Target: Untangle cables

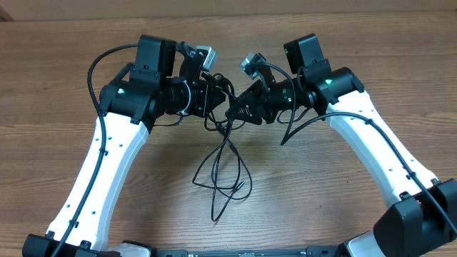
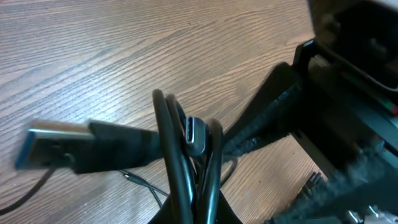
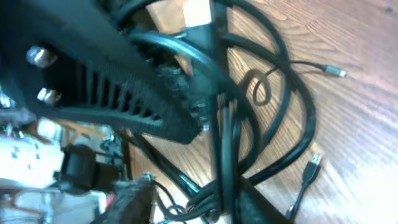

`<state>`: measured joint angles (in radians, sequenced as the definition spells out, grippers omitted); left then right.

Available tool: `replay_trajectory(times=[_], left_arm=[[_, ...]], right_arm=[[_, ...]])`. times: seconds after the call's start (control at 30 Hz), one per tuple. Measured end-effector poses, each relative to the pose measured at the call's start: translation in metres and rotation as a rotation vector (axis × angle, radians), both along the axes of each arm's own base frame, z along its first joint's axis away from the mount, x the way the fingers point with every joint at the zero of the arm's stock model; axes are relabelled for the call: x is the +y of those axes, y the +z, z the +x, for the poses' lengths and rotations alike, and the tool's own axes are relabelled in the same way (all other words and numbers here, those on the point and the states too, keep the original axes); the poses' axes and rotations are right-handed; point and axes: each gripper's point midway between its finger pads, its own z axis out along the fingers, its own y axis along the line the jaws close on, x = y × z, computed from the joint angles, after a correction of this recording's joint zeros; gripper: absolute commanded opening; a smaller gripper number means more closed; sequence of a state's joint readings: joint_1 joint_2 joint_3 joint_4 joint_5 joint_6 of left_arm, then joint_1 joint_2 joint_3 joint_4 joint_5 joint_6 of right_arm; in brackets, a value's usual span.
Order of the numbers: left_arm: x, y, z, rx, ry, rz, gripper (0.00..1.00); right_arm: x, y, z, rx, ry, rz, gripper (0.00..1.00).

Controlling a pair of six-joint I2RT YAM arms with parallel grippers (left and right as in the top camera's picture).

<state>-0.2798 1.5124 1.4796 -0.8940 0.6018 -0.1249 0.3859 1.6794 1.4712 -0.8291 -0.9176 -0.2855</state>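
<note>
While glossy black cables (image 2: 177, 168) hang looped | left end effector (image 1: 218, 90) pinches them | right end effector (image 1: 235, 111) is still closing on them

Counter (image 1: 64, 78): you see flat brown wood grain | On it: the lower loops of the thin black cables (image 1: 229, 141) lie crossed over each other | Loose ends: one small plug (image 3: 337, 72) and a second plug (image 3: 314, 163) rest on the wood, apart | Upper strands: lifted off the counter.

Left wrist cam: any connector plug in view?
Yes, a flat metal plug with a bluish tip shows at the left, over the wooden table.
</note>
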Motion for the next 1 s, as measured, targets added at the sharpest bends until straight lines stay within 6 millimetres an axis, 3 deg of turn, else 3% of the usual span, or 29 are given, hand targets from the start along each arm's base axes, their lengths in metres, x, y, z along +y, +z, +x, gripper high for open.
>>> replay_trajectory(times=[0.2, 0.57, 0.8, 1.0], left_arm=[[0.0, 0.0, 0.0, 0.001, 0.0, 0.0, 0.04], [0.004, -0.003, 0.002, 0.018, 0.035, 0.014, 0.05], [0.026, -0.014, 0.017, 0.095, 0.274, 0.074, 0.05], [0.045, -0.023, 0.023, 0.135, 0.439, 0.132, 0.04]], right_arm=[[-0.001, -0.001, 0.003, -0.009, -0.011, -0.011, 0.04], [-0.004, -0.007, -0.008, 0.051, -0.003, -0.032, 0.04], [-0.01, -0.012, -0.041, 0.097, 0.119, -0.032, 0.04], [-0.007, 0.004, -0.065, -0.007, 0.289, 0.097, 0.04]])
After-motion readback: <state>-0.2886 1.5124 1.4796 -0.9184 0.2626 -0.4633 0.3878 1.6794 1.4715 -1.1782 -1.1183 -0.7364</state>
